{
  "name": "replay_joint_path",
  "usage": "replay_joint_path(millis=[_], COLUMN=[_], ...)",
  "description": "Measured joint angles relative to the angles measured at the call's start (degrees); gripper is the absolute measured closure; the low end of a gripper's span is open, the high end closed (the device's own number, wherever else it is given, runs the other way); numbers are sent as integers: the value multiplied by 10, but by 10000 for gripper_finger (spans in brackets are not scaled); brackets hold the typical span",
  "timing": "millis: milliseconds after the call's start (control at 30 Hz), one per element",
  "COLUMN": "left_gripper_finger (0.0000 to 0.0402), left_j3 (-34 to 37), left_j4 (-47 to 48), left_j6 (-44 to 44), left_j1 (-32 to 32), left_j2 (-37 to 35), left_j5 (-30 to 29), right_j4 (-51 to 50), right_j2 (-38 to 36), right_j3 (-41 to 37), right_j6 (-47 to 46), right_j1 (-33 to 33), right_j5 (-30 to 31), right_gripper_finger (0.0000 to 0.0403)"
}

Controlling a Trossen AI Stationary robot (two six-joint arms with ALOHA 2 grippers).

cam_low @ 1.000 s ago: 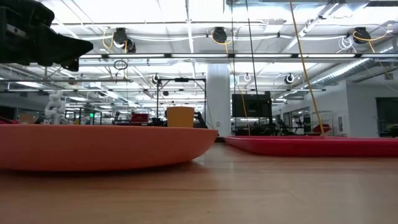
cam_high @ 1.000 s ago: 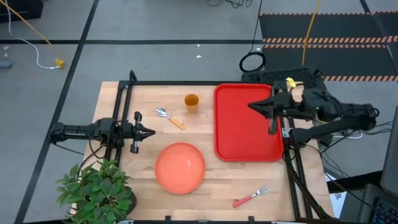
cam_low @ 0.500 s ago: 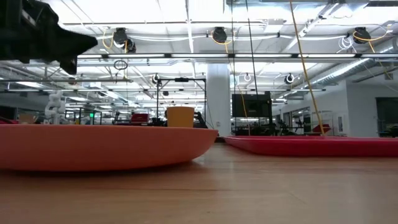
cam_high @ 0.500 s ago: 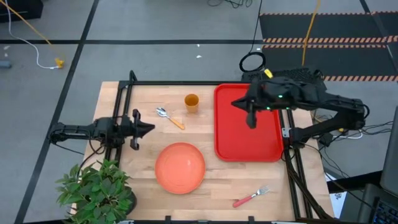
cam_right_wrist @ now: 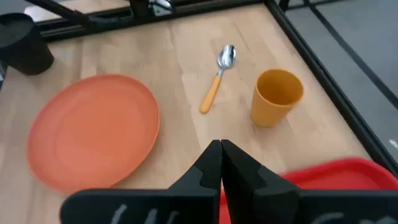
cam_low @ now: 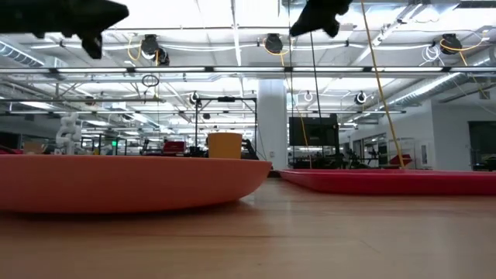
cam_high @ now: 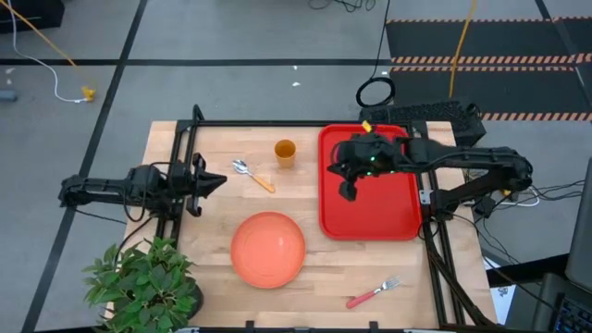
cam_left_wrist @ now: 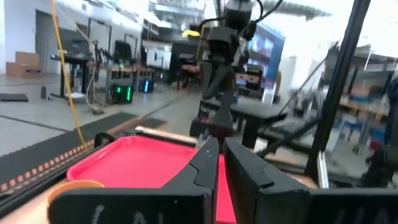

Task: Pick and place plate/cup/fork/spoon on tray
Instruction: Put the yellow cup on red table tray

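Right pincer (cam_high: 344, 176) hangs over the red tray (cam_high: 388, 217), fingers closed together and empty; nothing is on the tray.
Left pincer (cam_high: 205, 182) rises at the surface's left edge, its fingers nearly together and holding nothing. The tray lies along the right edge. The plate (cam_high: 267, 248) sits near the front edge, mid-surface. The cup (cam_high: 285, 153) stands upright near the back edge, just beside the tray's left rim, with the spoon (cam_high: 252, 175) lying near it. The fork (cam_high: 373, 293) lies at the front right corner.
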State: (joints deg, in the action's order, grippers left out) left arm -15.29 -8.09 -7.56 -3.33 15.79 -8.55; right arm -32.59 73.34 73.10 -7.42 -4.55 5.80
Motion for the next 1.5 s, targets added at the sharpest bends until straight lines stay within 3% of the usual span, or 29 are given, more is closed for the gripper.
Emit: replay_joint_path(millis=[267, 500, 733, 967, 1200, 1333, 1500], left_gripper_finger=[371, 371, 371, 371, 371, 371, 371], left_j3=[-139, -302, -369, -388, -388, -382, -383], left_j4=[31, 152, 185, 213, 299, 304, 274], left_j6=[25, 87, 161, 195, 165, 129, 111], left_j1=[-30, -36, -29, 6, 44, 56, 68], left_j2=[208, 398, 525, 585, 600, 600, 617], left_j5=[-9, -20, -20, -20, -19, -18, -19], right_j4=[169, 178, 181, 187, 295, 315, 302], right_j2=[-1, -1, -1, -6, -3, 16, 76], right_j3=[-144, -209, -215, -215, -214, -187, -125], right_j6=[6, 12, 8, 24, 55, 66, 103], right_j1=[-1, 1, -4, -9, -31, -45, -55], right_j5=[-4, -16, -15, -15, 2, 4, 49], right_gripper_finger=[403, 403, 403, 403, 403, 403, 403])
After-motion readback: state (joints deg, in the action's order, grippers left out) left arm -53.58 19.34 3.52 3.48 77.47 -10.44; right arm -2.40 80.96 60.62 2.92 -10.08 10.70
